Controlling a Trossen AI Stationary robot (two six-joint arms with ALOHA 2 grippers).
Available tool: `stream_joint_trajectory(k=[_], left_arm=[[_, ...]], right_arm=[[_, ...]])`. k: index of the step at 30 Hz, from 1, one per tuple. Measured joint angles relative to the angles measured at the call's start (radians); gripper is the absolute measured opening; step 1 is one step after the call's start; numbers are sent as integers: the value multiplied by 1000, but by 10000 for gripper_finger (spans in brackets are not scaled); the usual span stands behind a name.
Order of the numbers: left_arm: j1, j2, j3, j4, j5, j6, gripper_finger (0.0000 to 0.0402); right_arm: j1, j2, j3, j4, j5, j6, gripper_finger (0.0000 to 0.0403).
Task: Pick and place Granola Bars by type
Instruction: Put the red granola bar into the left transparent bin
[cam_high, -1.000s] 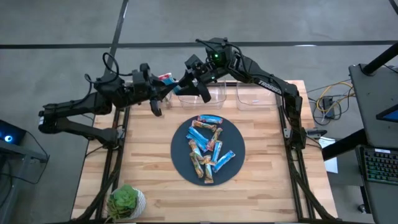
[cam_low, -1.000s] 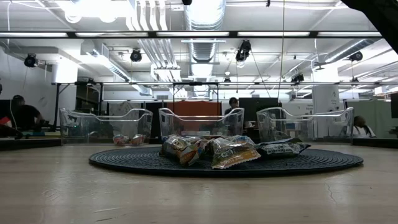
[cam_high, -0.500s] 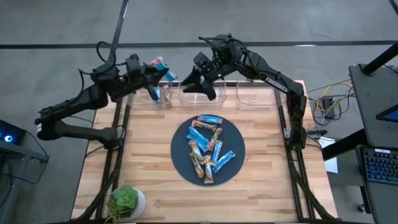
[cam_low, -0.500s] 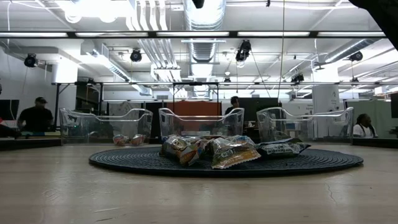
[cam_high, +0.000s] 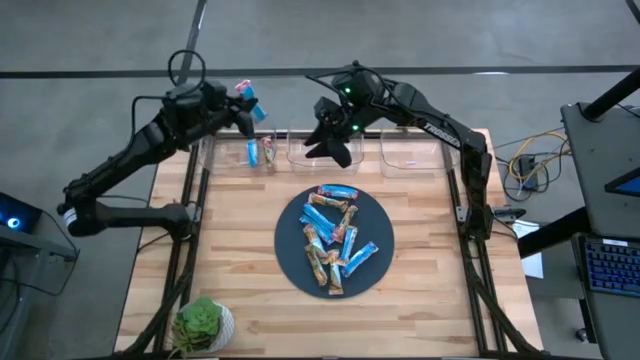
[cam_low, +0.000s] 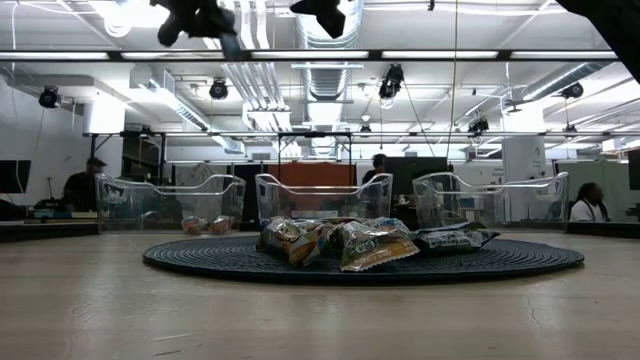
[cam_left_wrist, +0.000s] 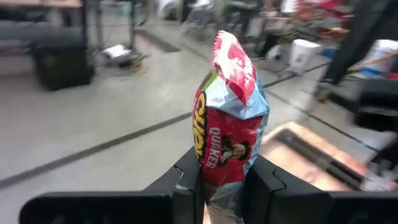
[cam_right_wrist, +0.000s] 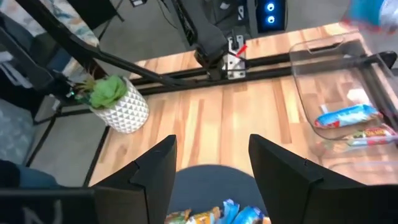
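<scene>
Several granola bars in blue, blue-red and tan wrappers lie heaped on a dark round disc; the low view shows the granola bars on it too. Two more bars lie in the left clear bin. My left gripper is high over the table's far left corner, shut on a blue, red and white bar. My right gripper hangs open over the middle bin, touching nothing. My left gripper pinches the blue-and-red bar by its lower end between the two fingers. The fingers lie across the wrapper. The bar is lifted clear and stands out beyond the fingertips, its crimped red end farthest away.
Three clear bins stand along the far edge: left, middle and right. A potted plant sits at the near left corner. Bare wood lies around the disc. People and desks show in the room behind the table.
My left gripper, still shut on the bar, has come down and swung toward the far left corner, away from the left bin, and now shows at the low view's top. My right gripper has shifted a little toward the table's right, over the middle bin.
</scene>
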Motion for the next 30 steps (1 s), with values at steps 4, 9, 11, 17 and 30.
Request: stream_joint_trajectory(k=[4, 9, 11, 17, 30], left_arm=[[79, 19, 4, -58, 2, -45, 53], [157, 64, 2, -165, 2, -144, 53], [176, 92, 2, -210, 2, -170, 53], [189, 179, 2, -300, 3, -231, 53], [189, 334, -1, -489, 3, -252, 53]], right_arm=[[2, 0, 0, -28, 31, -23, 191], [0, 0, 0, -47, 48, -39, 191], [0, 0, 0, -47, 48, -42, 191], [1, 0, -1, -47, 48, -42, 191], [1, 0, -2, -51, 48, -57, 191]])
